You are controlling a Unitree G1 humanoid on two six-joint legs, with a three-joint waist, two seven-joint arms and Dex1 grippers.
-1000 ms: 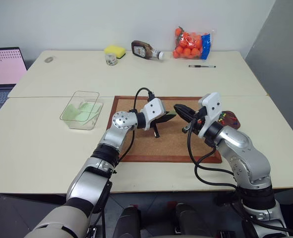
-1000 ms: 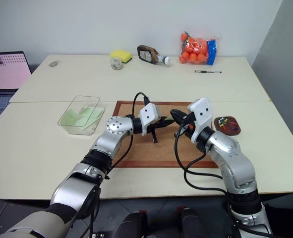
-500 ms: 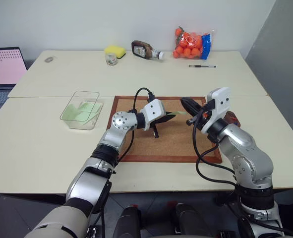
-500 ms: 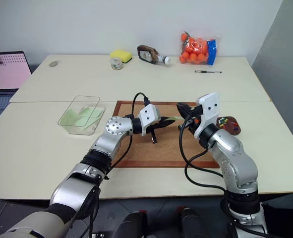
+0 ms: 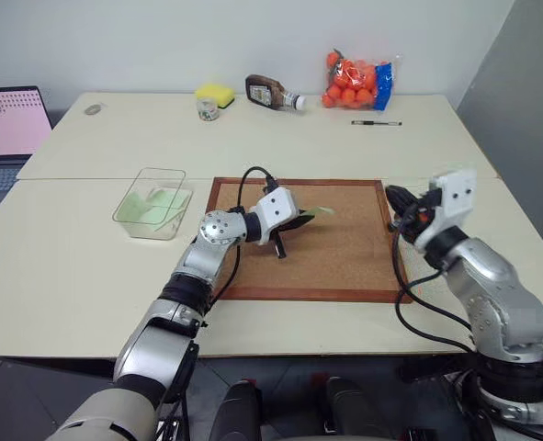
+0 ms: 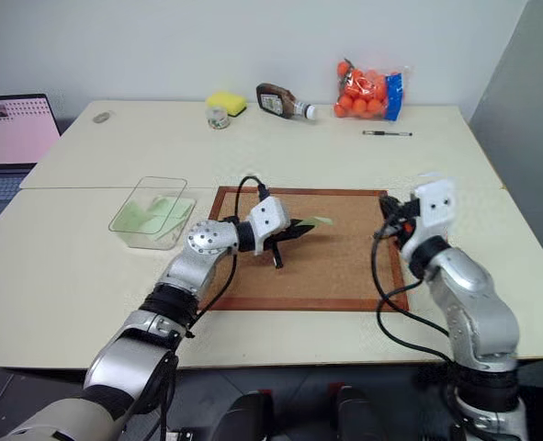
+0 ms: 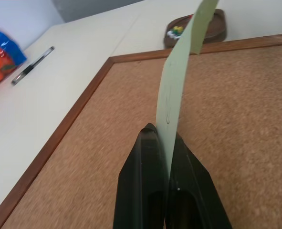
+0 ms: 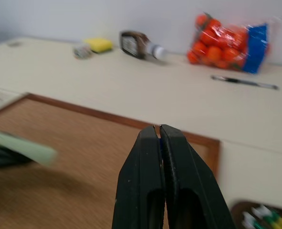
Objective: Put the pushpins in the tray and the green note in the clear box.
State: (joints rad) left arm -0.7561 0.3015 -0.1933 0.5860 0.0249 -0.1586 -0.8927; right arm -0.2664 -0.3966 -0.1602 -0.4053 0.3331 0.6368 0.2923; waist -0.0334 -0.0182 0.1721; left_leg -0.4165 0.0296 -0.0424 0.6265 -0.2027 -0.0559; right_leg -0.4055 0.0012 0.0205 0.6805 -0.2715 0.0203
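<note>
While the right tool (image 8: 160, 131) is pressed together, the left tool (image 7: 161, 136) pinches the thin green note (image 7: 174, 100) above grainy cork board (image 5: 345, 253).

The green note (image 7: 172, 102), a thin pale green paper slip, is pinched at 1 edge and stands out over the cork board, off its surface. The clear box (image 5: 152, 202) sits well to its left on the desk with pale green paper already inside. The tray (image 7: 198, 28), a dark brown dish, holds coloured pushpins (image 7: 175, 31) beyond the board's right edge.
</note>
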